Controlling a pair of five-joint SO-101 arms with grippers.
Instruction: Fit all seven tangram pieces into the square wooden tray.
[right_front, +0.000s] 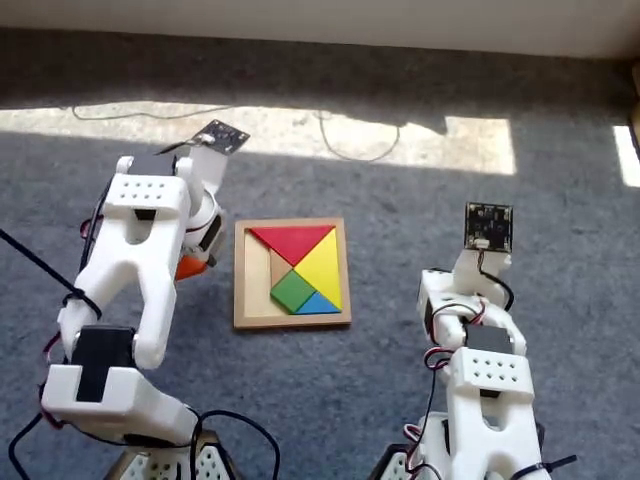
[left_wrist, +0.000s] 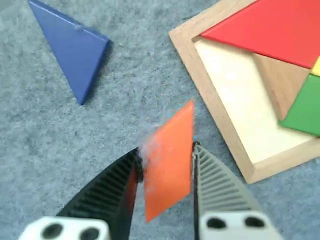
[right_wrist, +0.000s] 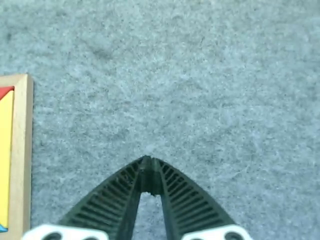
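Gripping the orange wooden parallelogram piece (left_wrist: 167, 160) lengthwise, left fingers (left_wrist: 215, 180) hover beside the square wooden tray (left_wrist: 211, 95), nearest its bare gap; right fingers (right_wrist: 175, 195) closed, empty.

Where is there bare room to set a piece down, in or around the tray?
Free: the tray floor between its left wall and the fitted pieces; the carpet right of the tray, before the right gripper. Crowded: left of the tray, with the left gripper, its orange piece and the blue triangle.
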